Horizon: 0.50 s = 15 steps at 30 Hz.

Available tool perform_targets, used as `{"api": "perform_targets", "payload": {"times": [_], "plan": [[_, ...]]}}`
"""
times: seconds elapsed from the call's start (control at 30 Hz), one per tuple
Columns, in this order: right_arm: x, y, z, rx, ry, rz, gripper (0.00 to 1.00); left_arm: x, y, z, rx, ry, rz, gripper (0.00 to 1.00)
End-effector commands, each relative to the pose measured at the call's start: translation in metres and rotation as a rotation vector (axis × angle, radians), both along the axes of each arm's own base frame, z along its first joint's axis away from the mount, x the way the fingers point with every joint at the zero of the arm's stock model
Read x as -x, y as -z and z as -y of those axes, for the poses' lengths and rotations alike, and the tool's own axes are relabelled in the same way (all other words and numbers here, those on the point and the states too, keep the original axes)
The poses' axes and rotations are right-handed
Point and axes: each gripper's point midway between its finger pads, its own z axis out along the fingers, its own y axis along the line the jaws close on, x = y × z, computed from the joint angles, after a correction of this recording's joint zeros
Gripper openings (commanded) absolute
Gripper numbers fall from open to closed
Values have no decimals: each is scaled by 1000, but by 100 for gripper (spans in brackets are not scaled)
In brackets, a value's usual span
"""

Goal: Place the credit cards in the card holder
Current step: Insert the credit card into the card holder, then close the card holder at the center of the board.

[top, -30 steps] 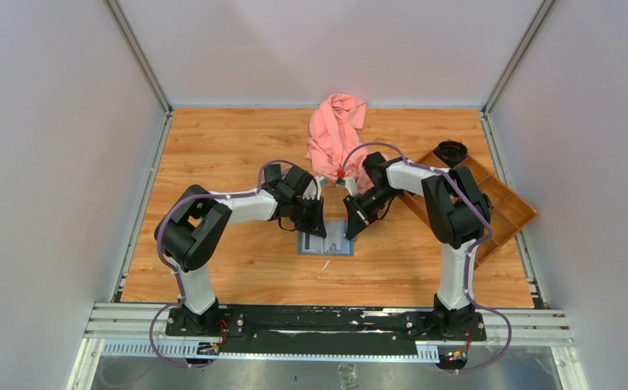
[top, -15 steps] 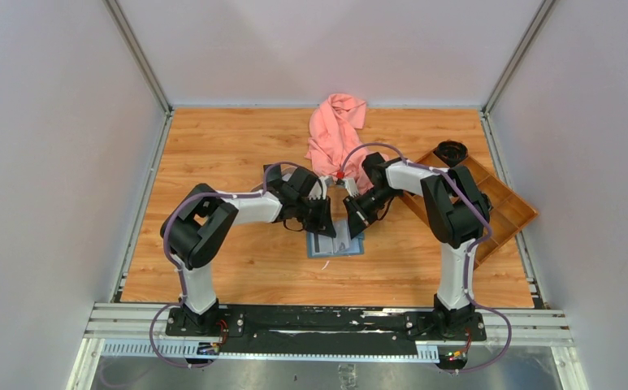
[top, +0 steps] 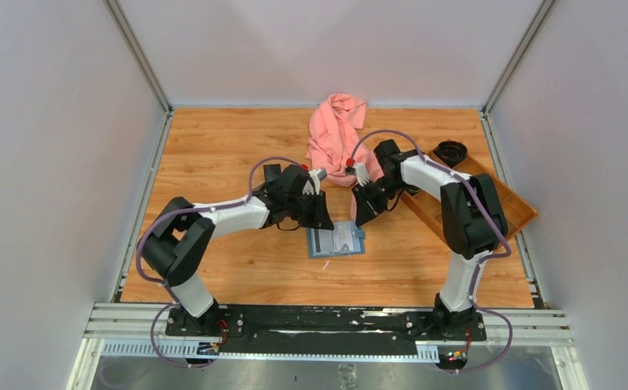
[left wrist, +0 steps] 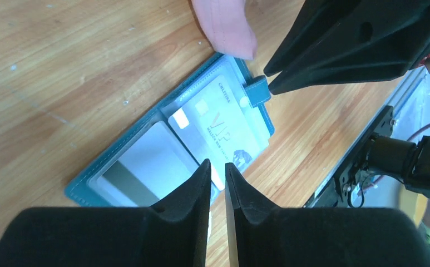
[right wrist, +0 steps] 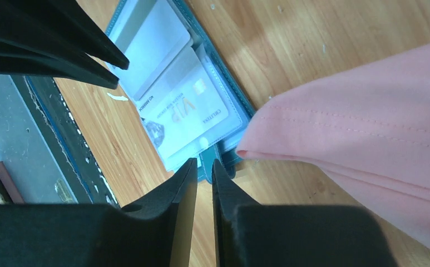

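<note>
Nearest the arm bases, the card holder lies open and flat on the surface, pockets up. A pale card sits in the clear pocket on the tab clasp side. Its near end seems to stick out past the pocket mouth. The other pocket shows a grey panel, probably a second card, though I cannot be sure.

Just above the holder's far edge hangs the left tool. Its fingers are drawn almost together, only a slit between them, and grip nothing. The right tool hovers by the clasp, likewise pinched nearly closed and empty.

The card looks thin, stiff, light and slick, so pinching its flat face would likely slip. The projecting short edge is the better hold, or a push on that edge to seat it. The holder looks soft and light and would probably slide under a push, so one flap needs pinning.

Beyond, a pink cloth drapes close to the holder's far edge. A wooden tray sits off to the right.
</note>
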Motion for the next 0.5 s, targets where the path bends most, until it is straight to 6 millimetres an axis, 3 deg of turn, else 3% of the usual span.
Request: {"api": "perform_targets", "payload": {"times": [0.0, 0.17, 0.3, 0.47], "plan": [[4, -8, -2, -40, -20, 11, 20, -5, -9, -14, -30, -41, 101, 19], [12, 2, -9, -79, -13, -93, 21, 7, 10, -32, -102, -44, 70, 19], [14, 12, -10, -65, -5, -134, 21, 14, 25, -30, -115, -25, 24, 17], [15, 28, -5, -17, 8, -169, 21, 8, 35, -27, -138, -36, 10, 11]]}}
